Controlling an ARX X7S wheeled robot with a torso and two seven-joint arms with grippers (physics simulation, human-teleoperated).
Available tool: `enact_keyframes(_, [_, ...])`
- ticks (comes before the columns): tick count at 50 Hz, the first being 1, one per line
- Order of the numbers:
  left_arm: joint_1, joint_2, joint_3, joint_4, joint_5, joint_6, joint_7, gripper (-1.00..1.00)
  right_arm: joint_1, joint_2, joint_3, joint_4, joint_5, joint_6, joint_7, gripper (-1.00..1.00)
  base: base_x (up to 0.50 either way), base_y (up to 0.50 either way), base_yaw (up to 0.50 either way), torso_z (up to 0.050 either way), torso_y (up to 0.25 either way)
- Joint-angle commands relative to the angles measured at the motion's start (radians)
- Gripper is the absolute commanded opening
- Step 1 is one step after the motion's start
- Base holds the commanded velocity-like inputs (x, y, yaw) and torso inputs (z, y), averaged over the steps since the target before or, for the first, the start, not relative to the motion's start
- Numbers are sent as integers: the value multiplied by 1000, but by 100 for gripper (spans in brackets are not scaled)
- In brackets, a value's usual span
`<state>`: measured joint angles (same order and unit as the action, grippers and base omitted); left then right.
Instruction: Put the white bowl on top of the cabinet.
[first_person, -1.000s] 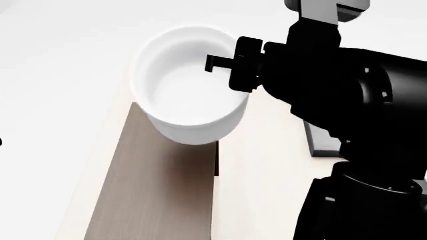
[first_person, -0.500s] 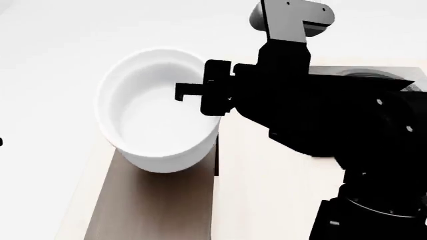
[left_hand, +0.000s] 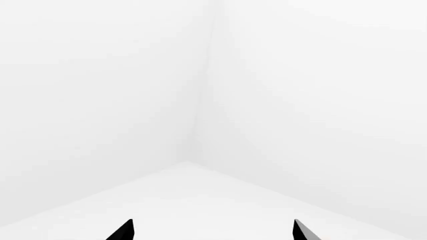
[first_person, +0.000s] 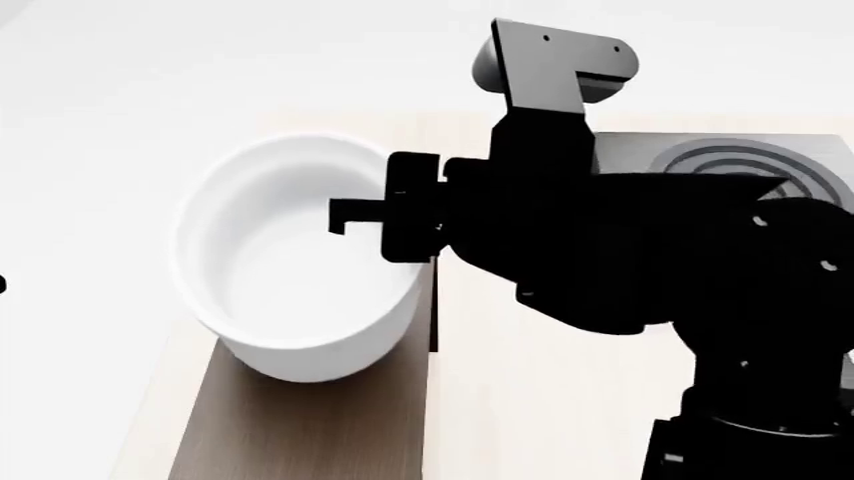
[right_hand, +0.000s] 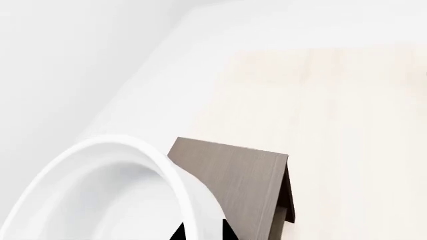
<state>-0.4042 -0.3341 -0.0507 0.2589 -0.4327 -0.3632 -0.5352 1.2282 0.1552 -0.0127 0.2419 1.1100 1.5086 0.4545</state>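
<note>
The white bowl (first_person: 287, 285) hangs tilted over the far end of the grey-brown cabinet (first_person: 307, 435). I cannot tell whether it touches the top. My right gripper (first_person: 394, 222) is shut on the bowl's right rim, with one finger inside the bowl. In the right wrist view the rim of the bowl (right_hand: 100, 190) passes between the two black fingertips of my right gripper (right_hand: 201, 234), with the cabinet (right_hand: 233, 180) beyond. My left gripper (left_hand: 212, 232) is open and empty, facing bare white walls.
The cabinet lies on a light wood table (first_person: 534, 400), which also shows in the right wrist view (right_hand: 333, 100). A grey square stove plate with rings (first_person: 734, 160) sits at the far right, partly behind my right arm. White walls surround the table.
My right gripper has carried the bowl leftward and nearer along the cabinet in the head view. The stove plate has come into view.
</note>
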Motion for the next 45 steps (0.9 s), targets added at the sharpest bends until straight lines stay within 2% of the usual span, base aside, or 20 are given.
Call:
enact_keyframes(1, [-2, -2, 3, -2, 1, 2, -3, 100, 23, 13, -48, 73, 15, -73, -12, -100, 0, 0, 0, 0, 0])
enact_keyframes(32, [-2, -6, 8, -14, -2, 14, -5, 100, -19, 27, -174, 113, -35, -198, -147, -100, 0, 0, 1, 0, 0])
enact_keyframes(33, [-1, -6, 9, -16, -1, 17, -4, 100, -15, 28, -172, 126, -38, -209, -154, 100, 0, 0, 3, 0, 0])
enact_keyframes(45, [1, -10, 9, -10, -6, 14, -6, 100, -40, 64, -156, 38, -57, -313, -181, 100, 0, 0, 0, 0, 0])
